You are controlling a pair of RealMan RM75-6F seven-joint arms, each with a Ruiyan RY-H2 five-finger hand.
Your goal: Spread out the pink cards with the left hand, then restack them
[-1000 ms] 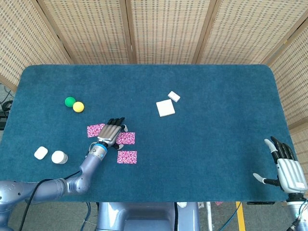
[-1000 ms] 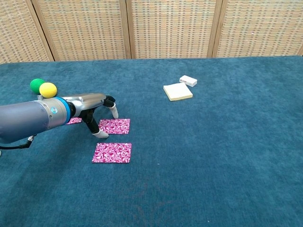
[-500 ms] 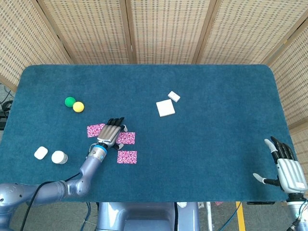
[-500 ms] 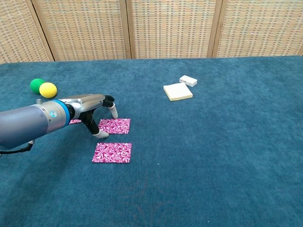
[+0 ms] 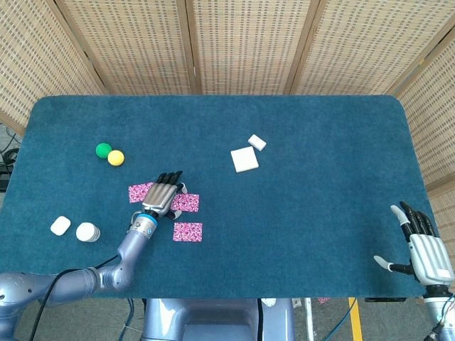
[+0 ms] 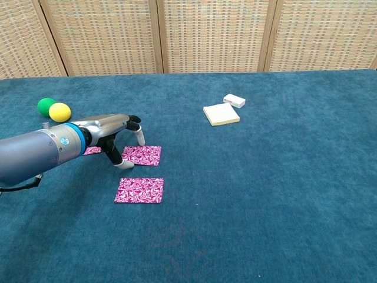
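Note:
Three pink patterned cards lie apart on the blue cloth. The far-left card [image 5: 139, 192] [image 6: 92, 151] is mostly hidden behind my left hand in the chest view. The middle card [image 5: 186, 203] [image 6: 142, 155] lies under my left hand's fingertips. The near card [image 5: 188, 231] [image 6: 139, 190] lies by itself. My left hand [image 5: 163, 194] [image 6: 115, 132] reaches flat over the left and middle cards, fingers spread, tips at the middle card's far and near edges. My right hand [image 5: 424, 250] rests open at the table's near right corner, holding nothing.
A green ball [image 5: 104, 150] [image 6: 45, 106] and a yellow ball [image 5: 116, 158] [image 6: 59, 111] sit left of the cards. Two white blocks [image 5: 244, 159] [image 5: 257, 142] lie mid-table. Two small white objects [image 5: 60, 226] [image 5: 87, 231] sit near the left front edge.
My left hand has moved slightly left and forward, and the middle card has slid a little left with it. The right hand has not moved.

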